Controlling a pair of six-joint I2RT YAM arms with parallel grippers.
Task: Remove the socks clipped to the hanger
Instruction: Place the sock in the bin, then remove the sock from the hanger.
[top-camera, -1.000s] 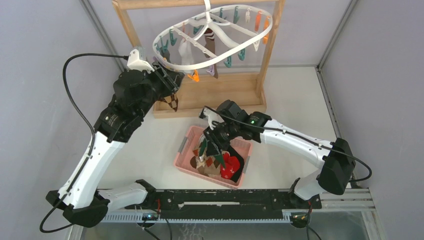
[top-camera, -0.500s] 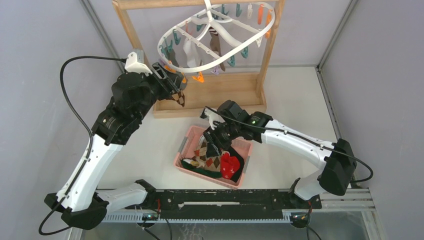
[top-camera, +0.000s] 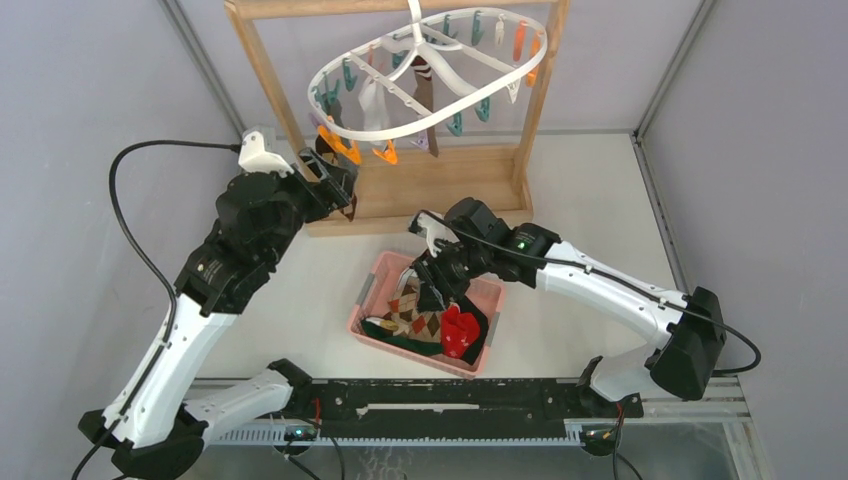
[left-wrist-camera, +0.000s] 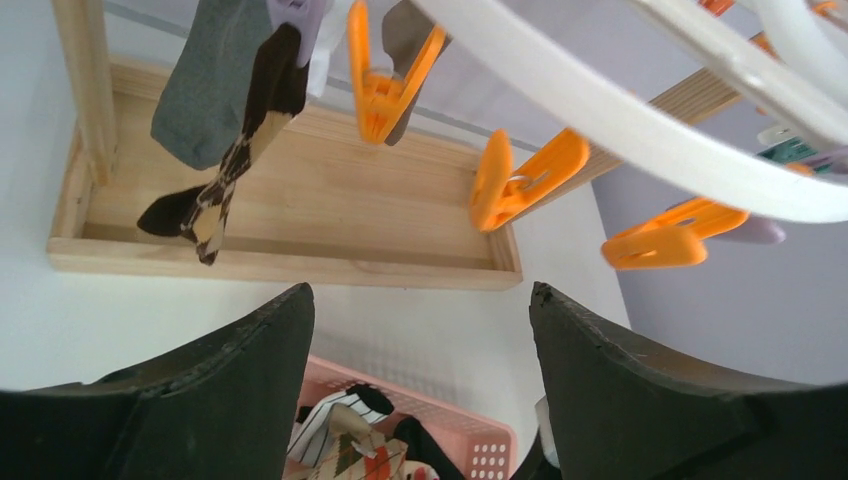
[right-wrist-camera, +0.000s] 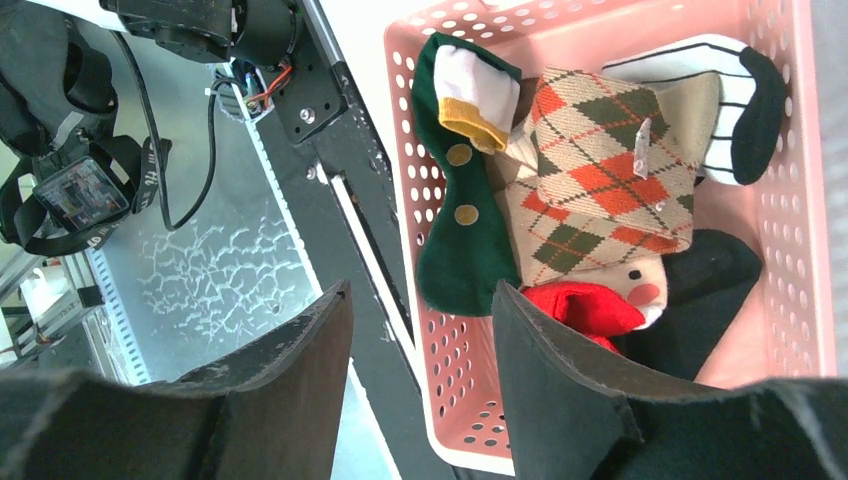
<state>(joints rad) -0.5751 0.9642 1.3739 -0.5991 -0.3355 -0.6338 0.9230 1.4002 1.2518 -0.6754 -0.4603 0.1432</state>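
Observation:
The white oval hanger (top-camera: 455, 88) hangs from the wooden frame, its rim (left-wrist-camera: 640, 130) crossing the left wrist view. A white sock (top-camera: 372, 100) and a brown sock (top-camera: 424, 92) hang from its clips. In the left wrist view a brown argyle sock (left-wrist-camera: 240, 150) and a grey sock (left-wrist-camera: 205, 90) dangle beside orange clips (left-wrist-camera: 525, 180). My left gripper (top-camera: 338, 180) (left-wrist-camera: 420, 290) is open and empty, below the hanger's left end. Over the pink basket, my right gripper (top-camera: 432, 285) (right-wrist-camera: 420, 290) is open and empty. Several socks lie in the basket, among them a green sock (right-wrist-camera: 455, 210) and an argyle sock (right-wrist-camera: 600, 170).
The pink basket (top-camera: 368, 305) (right-wrist-camera: 440, 340) sits in front of the wooden frame's base tray (top-camera: 450, 185) (left-wrist-camera: 300, 215). Wooden uprights (top-camera: 262, 60) stand on either side of the hanger. A black rail (top-camera: 450, 395) runs along the near edge. Grey walls close in left and right.
Both grippers opened. The right one let a green and an argyle sock fall into the basket. The left arm drew back left from the hanger, which swung; the argyle sock stays clipped.

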